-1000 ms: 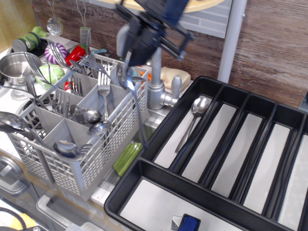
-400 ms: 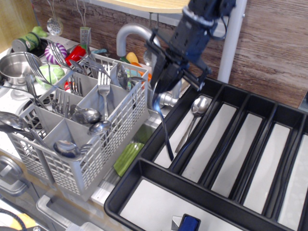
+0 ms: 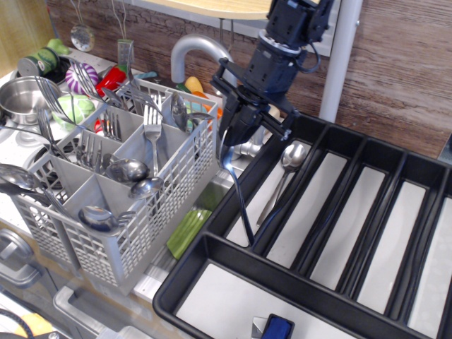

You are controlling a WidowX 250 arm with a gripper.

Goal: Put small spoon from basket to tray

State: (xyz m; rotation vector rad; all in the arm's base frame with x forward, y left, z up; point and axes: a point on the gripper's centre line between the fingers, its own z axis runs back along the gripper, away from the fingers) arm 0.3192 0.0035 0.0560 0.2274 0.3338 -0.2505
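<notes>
My gripper [image 3: 232, 150] is shut on the small spoon [image 3: 239, 194], gripping it by the bowl end. The thin dark handle hangs down, its tip at or just above the pale bottom of the leftmost long compartment of the black tray [image 3: 233, 203]. The light grey lattice basket [image 3: 169, 191] stands to the left, holding forks and larger spoons in its compartments. Another steel spoon [image 3: 284, 172] lies in the same tray compartment, just right of the held one.
A chrome tap [image 3: 200, 49] rises behind the gripper. A round steel pot [image 3: 18, 100] and coloured utensils sit at the far left. A green item [image 3: 187, 230] lies between basket and tray. A blue object [image 3: 278, 328] lies in the tray's front compartment.
The gripper has carried the small spoon from the basket's right edge rightward over the tray's left compartment and clearly lowered it.
</notes>
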